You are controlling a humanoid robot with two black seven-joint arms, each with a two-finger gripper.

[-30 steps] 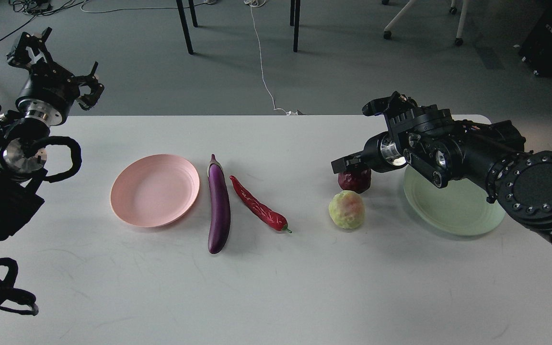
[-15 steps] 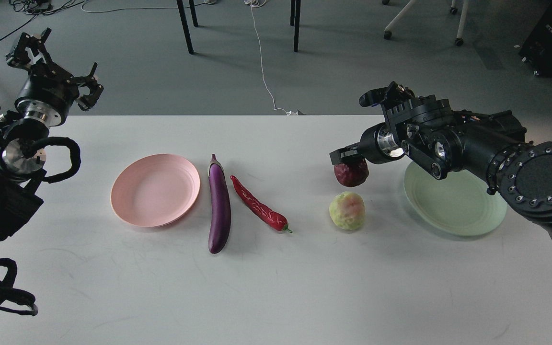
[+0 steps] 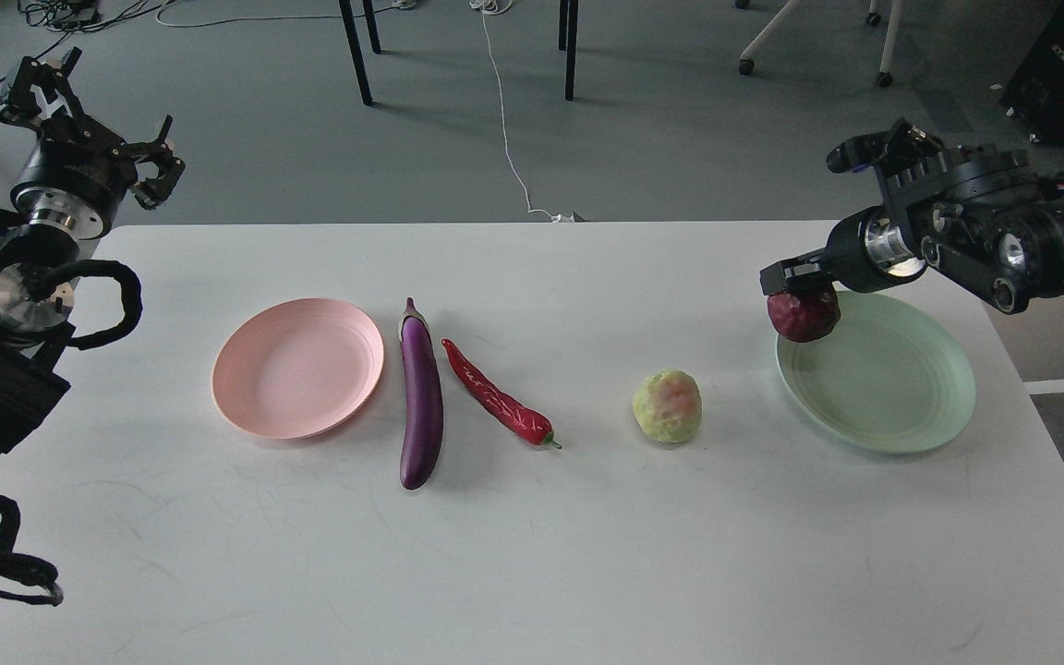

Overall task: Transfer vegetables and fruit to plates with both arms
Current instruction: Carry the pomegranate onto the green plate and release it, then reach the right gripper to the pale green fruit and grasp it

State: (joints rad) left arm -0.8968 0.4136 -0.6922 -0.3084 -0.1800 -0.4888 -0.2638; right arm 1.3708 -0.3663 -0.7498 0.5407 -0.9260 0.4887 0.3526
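Observation:
My right gripper [image 3: 795, 282] is shut on the dark red pomegranate [image 3: 804, 314] and holds it in the air over the left rim of the mint green plate [image 3: 901, 397]. The yellow-green fruit with a pink blush [image 3: 668, 405] lies on the table left of that plate. The purple eggplant [image 3: 421, 395] and the red chili [image 3: 498, 404] lie side by side right of the pale pink plate [image 3: 296, 365]. My left gripper [image 3: 79, 102] is raised beyond the table's far left corner, open and empty.
The white table [image 3: 532, 554] ends close behind the right arm and right of the green plate. Chair and table legs [image 3: 356, 51] and a white cable [image 3: 506, 120] are on the floor beyond.
My right gripper has lifted the pomegranate off the table and carried it right, from beside the yellow-green fruit to over the green plate's left rim. The left arm shifted slightly left.

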